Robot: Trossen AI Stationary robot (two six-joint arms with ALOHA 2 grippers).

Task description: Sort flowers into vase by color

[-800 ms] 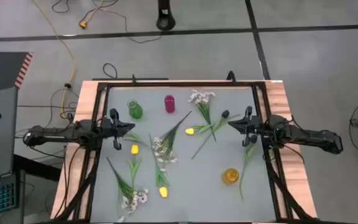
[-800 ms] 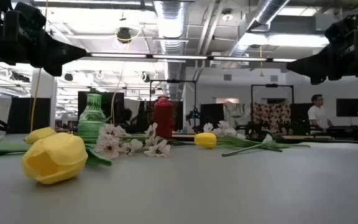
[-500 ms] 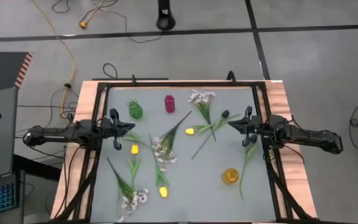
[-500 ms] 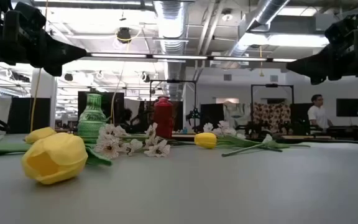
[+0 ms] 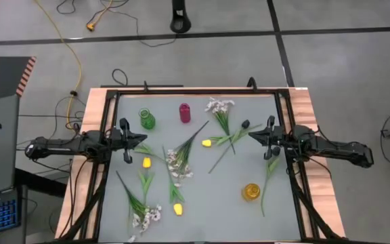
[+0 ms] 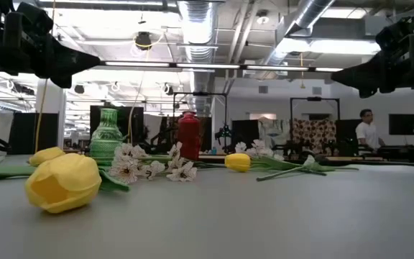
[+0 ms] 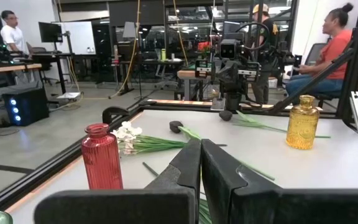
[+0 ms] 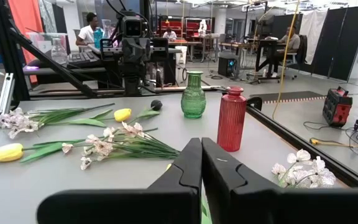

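Observation:
Long-stemmed flowers lie flat on the grey table (image 5: 215,203). There are yellow tulips (image 5: 206,143) (image 5: 146,162) (image 5: 178,209), dark tulips (image 5: 245,125), and white blossom sprays (image 5: 219,106) (image 5: 176,164) (image 5: 145,217). A green vase (image 5: 147,120) and a red vase (image 5: 185,112) stand upright at the far side. An amber vase (image 5: 250,192) stands near the right. My left gripper (image 5: 143,138) hovers shut over the table's left side. My right gripper (image 5: 250,133) hovers shut over the right side, close to a dark tulip. Both point level toward the middle, and neither holds anything (image 7: 201,146) (image 8: 201,146).
A black frame (image 5: 195,90) runs around the table, with wooden borders left and right. A loose green stem (image 5: 268,177) lies beside the amber vase. Bare tabletop lies at the near right. People sit and stand in the room beyond the table.

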